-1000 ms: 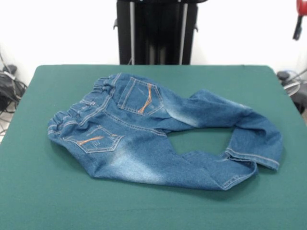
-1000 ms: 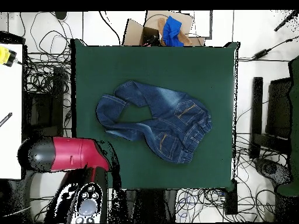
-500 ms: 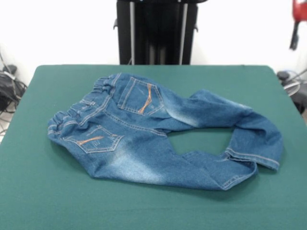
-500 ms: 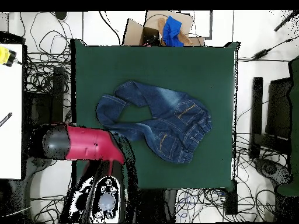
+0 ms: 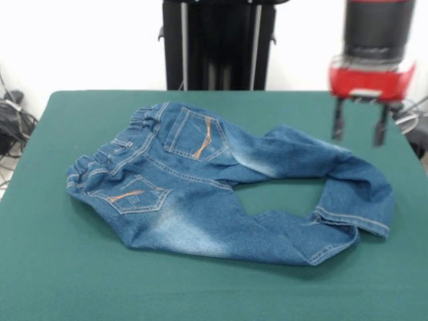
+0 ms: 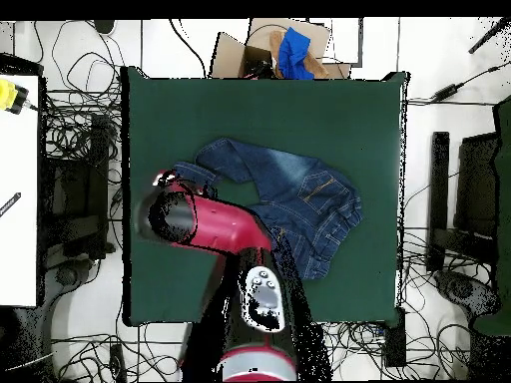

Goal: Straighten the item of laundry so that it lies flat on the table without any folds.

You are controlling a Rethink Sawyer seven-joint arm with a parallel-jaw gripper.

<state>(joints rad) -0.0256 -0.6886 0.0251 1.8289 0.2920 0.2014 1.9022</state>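
Overhead, arm (image 6: 215, 227) vertical; claw (image 5: 359, 124) parted, empty, above jeans (image 5: 200, 187) leg bend.

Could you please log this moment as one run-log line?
gripper: open, empty, above curled leg end | jeans: back up, legs curled together, not flat | table: jeans near centre | contact: none

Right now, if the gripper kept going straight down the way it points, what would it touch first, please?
Most likely the jeans: the gripper hangs open, pointing down over the bent leg near the hems. Depth is unclear, so it might just reach the table beside them.
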